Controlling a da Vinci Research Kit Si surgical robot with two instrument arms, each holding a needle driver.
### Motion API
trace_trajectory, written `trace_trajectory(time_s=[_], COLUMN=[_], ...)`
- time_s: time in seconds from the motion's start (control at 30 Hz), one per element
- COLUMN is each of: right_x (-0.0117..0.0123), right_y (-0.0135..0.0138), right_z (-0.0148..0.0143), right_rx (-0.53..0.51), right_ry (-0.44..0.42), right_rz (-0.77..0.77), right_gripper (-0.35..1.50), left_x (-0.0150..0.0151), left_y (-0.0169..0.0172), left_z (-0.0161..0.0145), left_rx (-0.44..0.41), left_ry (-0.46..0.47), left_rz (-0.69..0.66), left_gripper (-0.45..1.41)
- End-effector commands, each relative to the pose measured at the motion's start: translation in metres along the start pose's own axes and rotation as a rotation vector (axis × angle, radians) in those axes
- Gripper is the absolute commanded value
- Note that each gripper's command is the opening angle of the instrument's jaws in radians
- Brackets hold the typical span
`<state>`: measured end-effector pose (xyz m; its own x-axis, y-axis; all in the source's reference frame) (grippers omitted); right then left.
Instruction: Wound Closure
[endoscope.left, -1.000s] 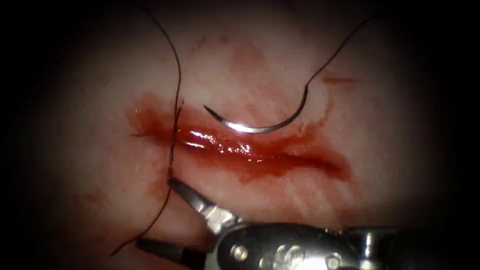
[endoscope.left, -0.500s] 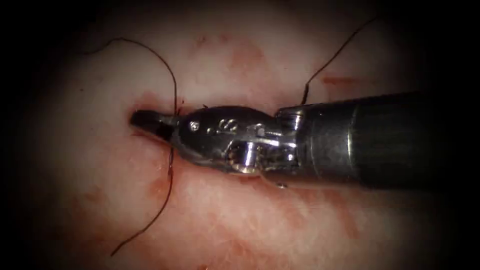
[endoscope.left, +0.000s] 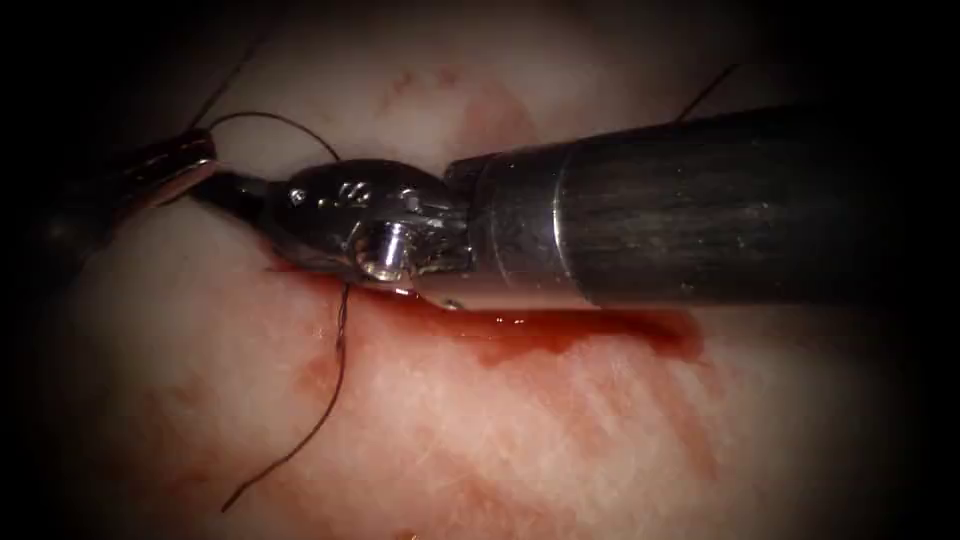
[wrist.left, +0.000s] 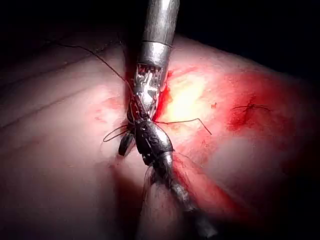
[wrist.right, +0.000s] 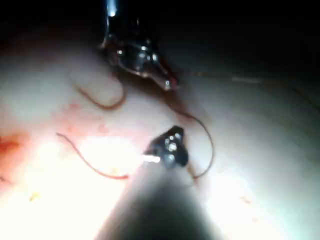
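Note:
My right tool (endoscope.left: 222, 188) reaches leftward across the tissue (endoscope.left: 500, 440), and its thick shaft lies over most of the cut (endoscope.left: 580, 325). Its jaws look shut, and I see nothing between them. The tip meets my left tool (endoscope.left: 185, 165) at the left end of the cut. The left tool (wrist.right: 167, 82) appears shut on the thread (endoscope.left: 275, 118), which arcs between the two tools. A thread tail (endoscope.left: 325, 410) trails down below the cut. The shaft hides the spot above the cut where the needle lay a second ago, free of both tools.
Red fluid (endoscope.left: 500, 345) pools along the cut's lower edge and stains the tissue below it. Another strand of thread (endoscope.left: 705, 92) leaves toward the upper right behind the shaft. Loose thread loops (wrist.right: 100, 102) lie on the tissue near the tools.
The right tool rose from the bottom edge, swung over the cut and pushed further left and up. The left tool came in at the left, and the thread loop dropped lower.

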<state>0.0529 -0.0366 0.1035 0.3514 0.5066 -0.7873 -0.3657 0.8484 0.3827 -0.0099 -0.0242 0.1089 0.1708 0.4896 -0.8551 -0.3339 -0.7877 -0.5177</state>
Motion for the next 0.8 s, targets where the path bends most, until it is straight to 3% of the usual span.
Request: trace_trajectory(time_s=[0.03, 0.43, 0.63, 0.8], right_x=[0.0001, 0.0006, 0.0007, 0.0018], right_y=[0.0002, 0.0015, 0.0023, 0.0028], right_z=[0.0012, 0.0051, 0.0048, 0.0034], right_rx=[-0.003, 0.076, 0.106, 0.129], right_ry=[0.018, 0.227, 0.318, 0.442], right_rz=[-0.002, 0.173, 0.238, 0.295], right_gripper=[-0.35, -0.35, -0.35, -0.35], left_x=[-0.0007, -0.0028, -0.0027, -0.0032], left_y=[0.0003, 0.0017, 0.0015, -0.0005], left_z=[0.0004, 0.0008, 0.0000, -0.0012], left_rx=[-0.002, -0.023, -0.030, -0.034], left_ry=[0.003, 0.011, 0.014, 0.048], left_rz=[-0.002, -0.030, -0.032, -0.066], left_gripper=[-0.45, -0.45, -0.45, -0.45])
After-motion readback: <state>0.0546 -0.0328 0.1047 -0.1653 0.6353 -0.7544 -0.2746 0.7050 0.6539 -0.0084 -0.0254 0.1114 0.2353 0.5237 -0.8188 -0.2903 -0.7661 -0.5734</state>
